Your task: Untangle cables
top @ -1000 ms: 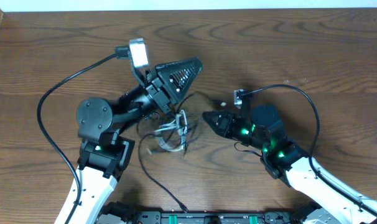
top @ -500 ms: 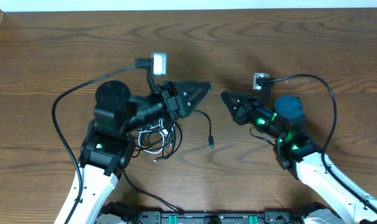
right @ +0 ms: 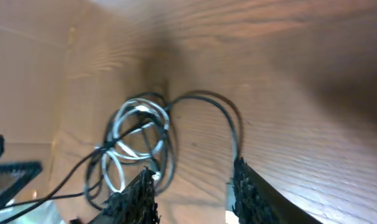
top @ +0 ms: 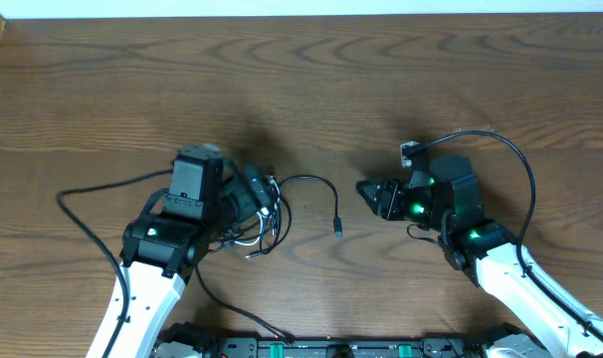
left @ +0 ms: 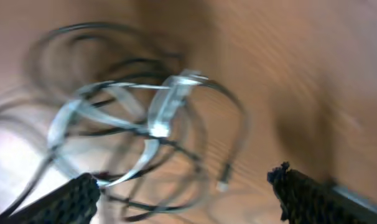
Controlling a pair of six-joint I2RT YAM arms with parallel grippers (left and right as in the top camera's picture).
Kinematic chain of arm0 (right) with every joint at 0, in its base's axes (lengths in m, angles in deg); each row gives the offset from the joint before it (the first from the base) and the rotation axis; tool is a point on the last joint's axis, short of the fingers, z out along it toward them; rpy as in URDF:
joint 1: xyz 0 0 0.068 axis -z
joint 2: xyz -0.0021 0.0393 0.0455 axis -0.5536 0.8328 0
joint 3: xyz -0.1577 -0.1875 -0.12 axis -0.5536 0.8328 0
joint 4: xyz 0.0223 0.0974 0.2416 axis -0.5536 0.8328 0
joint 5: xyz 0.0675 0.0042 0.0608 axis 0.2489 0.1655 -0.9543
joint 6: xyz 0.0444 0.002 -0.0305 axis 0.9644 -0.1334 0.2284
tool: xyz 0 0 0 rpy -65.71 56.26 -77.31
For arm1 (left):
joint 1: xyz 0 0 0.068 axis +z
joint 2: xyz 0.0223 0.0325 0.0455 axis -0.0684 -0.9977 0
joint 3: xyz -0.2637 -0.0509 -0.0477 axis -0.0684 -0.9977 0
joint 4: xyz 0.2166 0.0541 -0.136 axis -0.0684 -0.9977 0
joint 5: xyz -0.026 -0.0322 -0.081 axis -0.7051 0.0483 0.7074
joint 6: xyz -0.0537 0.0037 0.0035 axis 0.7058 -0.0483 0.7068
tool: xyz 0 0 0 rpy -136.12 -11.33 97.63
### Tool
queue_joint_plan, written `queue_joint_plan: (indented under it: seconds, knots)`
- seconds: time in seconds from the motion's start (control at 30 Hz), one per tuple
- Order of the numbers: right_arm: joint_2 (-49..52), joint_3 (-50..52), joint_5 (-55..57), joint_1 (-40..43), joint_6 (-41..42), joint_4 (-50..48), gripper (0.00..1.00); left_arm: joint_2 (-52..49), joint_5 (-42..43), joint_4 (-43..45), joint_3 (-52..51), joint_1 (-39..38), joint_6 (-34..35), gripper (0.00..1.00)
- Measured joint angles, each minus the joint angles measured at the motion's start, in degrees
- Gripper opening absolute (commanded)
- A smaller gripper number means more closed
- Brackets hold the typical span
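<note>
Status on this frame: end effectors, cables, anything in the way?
Left end effector open, at the tangled cables. Right end effector open, empty. One black plug end lies out toward it, untouched. Nothing seen in the way.

Cables (top: 265,211) clutter table (top: 311,80) centre; far side free

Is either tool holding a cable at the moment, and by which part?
Nothing is held: the left tool and right tool are open; cables lie loose.
</note>
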Motion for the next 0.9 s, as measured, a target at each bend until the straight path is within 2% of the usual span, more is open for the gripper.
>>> queue_joint_plan:
  seconds: [0.13,0.33,0.57,0.6,0.63,0.67,0.7,0.83,0.9]
  knots:
    - [0.0,0.0,1.2,0.0,-0.4,0.3,0.42,-1.3,-5.6,-1.8,0.0,0.0,9.9,0.93]
    - [0.0,0.0,1.9,0.0,-0.6,0.3,0.44,-7.4,-8.2,-1.2,0.0,0.0,22.1,0.93]
    - [0.0,0.0,2.1,0.0,-0.6,0.4,0.44,-19.6,-4.7,3.1,0.0,0.0,29.1,0.93]
    - [0.0,0.0,2.1,0.0,-0.6,0.4,0.44,-21.0,-3.9,4.2,0.0,0.0,29.5,0.9]
    - [0.0,0.0,2.1,0.0,-0.6,0.4,0.45,-22.7,-3.0,5.4,0.0,0.0,30.0,0.58]
    - [0.0,0.0,2.1,0.0,-0.6,0.4,0.45,-24.1,-2.3,6.3,0.0,0.0,30.5,0.2]
    - [0.0,0.0,2.1,0.0,-0.6,0.4,0.45,-25.4,-1.9,6.8,0.0,0.0,30.4,0.08]
    - [0.0,0.0,2.0,0.0,-0.6,0.7,0.45,-28.7,-0.2,8.7,0.0,0.0,29.3,0.08]
    - [0.0,0.0,1.7,0.0,-0.6,1.5,0.47,-28.6,1.8,13.7,-0.3,0.0,25.8,0.07]
